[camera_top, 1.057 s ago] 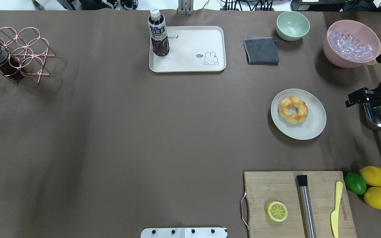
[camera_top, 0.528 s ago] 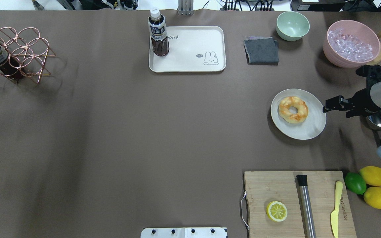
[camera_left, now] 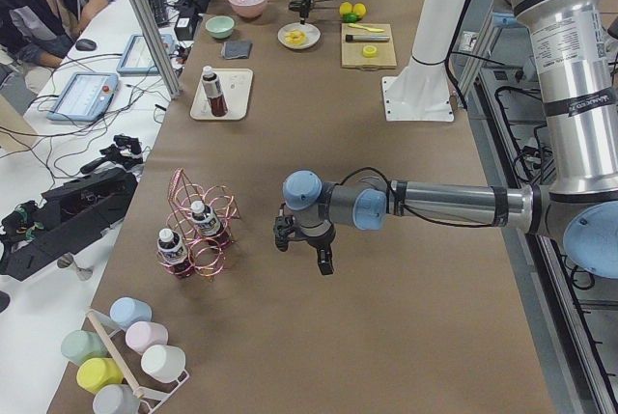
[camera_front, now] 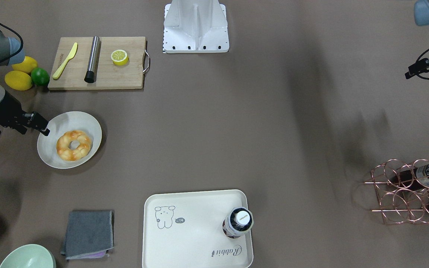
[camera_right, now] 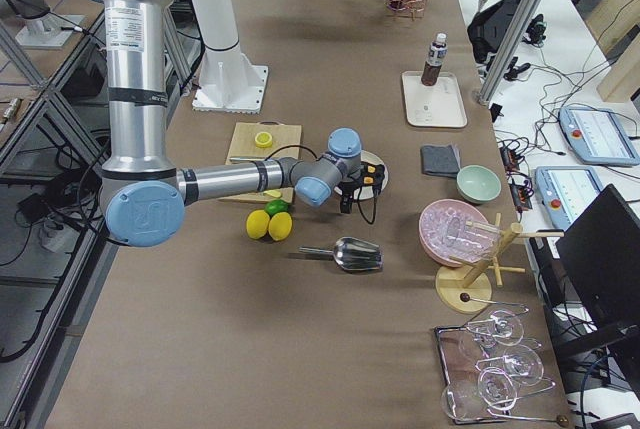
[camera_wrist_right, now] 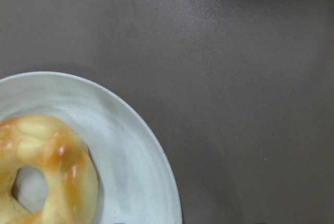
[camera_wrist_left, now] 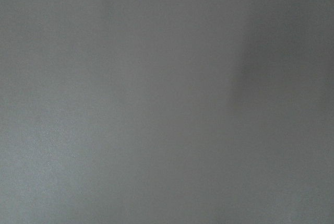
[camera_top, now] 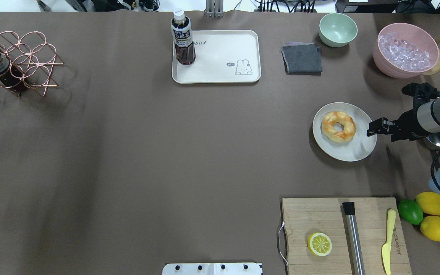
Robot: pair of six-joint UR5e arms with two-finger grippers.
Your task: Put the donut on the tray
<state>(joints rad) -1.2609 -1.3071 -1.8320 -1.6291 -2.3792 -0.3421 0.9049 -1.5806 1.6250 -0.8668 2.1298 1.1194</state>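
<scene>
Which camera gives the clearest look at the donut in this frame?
Overhead exterior: the whole donut lies unobstructed on its plate, hole visible. Front-facing shows it about as well. Right wrist-mounted is closest but crops it. Exterior left shows it tiny; exterior right largely hides it behind the right arm; left wrist-mounted misses it.

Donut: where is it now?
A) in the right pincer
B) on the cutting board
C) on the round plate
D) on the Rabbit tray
C: the donut lies on the round plate. The right pincer is at the plate's rim, clear of the donut, and the tray holds only a bottle.
</scene>
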